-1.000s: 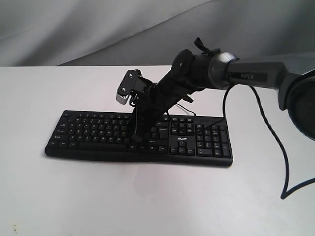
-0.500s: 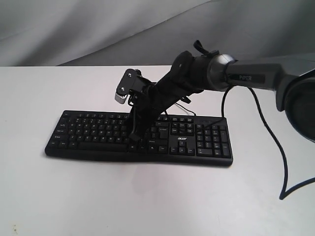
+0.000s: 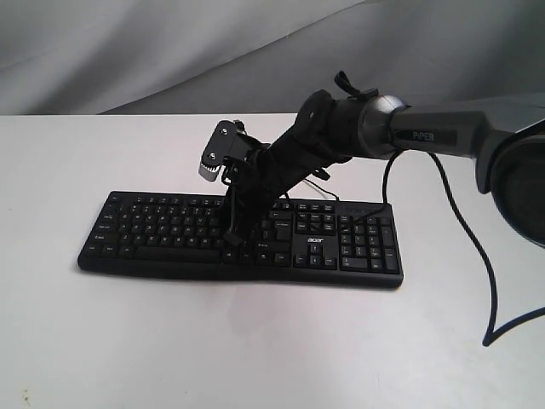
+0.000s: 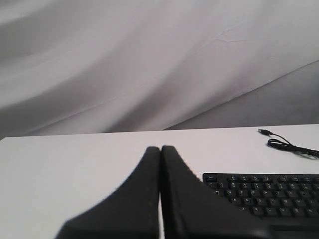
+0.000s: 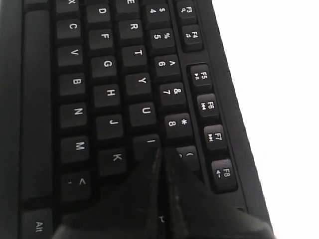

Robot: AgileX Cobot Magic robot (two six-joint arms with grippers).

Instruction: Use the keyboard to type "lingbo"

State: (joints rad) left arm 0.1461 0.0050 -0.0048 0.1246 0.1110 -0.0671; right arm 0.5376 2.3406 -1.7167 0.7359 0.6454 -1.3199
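Note:
The black keyboard lies flat on the white table, its "acer" logo to the right of the letter keys. My right gripper reaches in from the right and points steeply down onto the letter block. In the right wrist view the right gripper is shut with nothing in it. Its tips sit at the edge of the I key, beside the 9 key; contact cannot be told. My left gripper is also shut and empty, hovering off the keyboard's corner. It does not show in the exterior view.
A thin black USB cable with its plug lies loose on the table behind the keyboard. The right arm's own black cable loops down at the right. Grey cloth hangs behind the table.
The right arm has shifted slightly to the left over the keyboard, its tip moving about one key width. The keyboard has not moved.

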